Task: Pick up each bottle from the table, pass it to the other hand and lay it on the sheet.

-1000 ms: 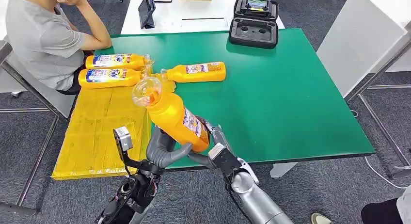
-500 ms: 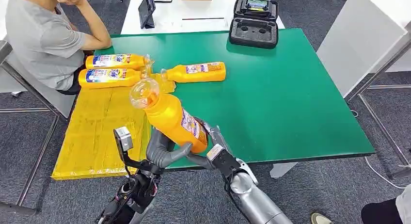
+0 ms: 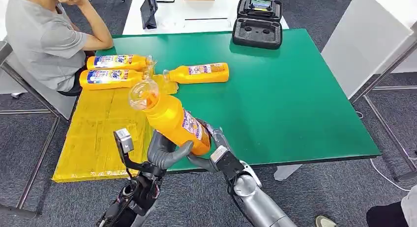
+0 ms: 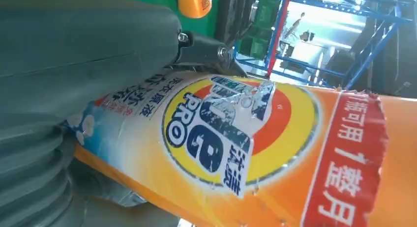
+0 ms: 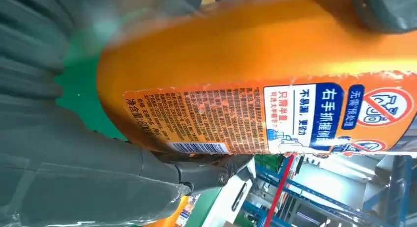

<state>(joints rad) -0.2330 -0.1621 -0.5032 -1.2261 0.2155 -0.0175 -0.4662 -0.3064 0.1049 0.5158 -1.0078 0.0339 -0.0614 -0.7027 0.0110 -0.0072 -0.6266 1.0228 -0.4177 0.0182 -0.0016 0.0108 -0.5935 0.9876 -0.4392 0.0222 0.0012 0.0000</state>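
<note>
Orange bottle point(image 3: 172, 120) tilting between both hands mid-handover: right hand point(image 3: 212, 138) gripping base, left hand point(image 3: 164, 153) closing around body, heading for yellow sheet point(image 3: 98, 133).

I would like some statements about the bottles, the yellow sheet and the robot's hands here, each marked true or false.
1. Both hands hold one orange bottle above the table's near edge. True: left hand and right hand both grip it.
2. Two bottles lie side by side at the yellow sheet's far end. True.
3. The third lying bottle stands upright. False: it lies on its side on the green table.
4. The black case is closed. False: it is open.
</note>
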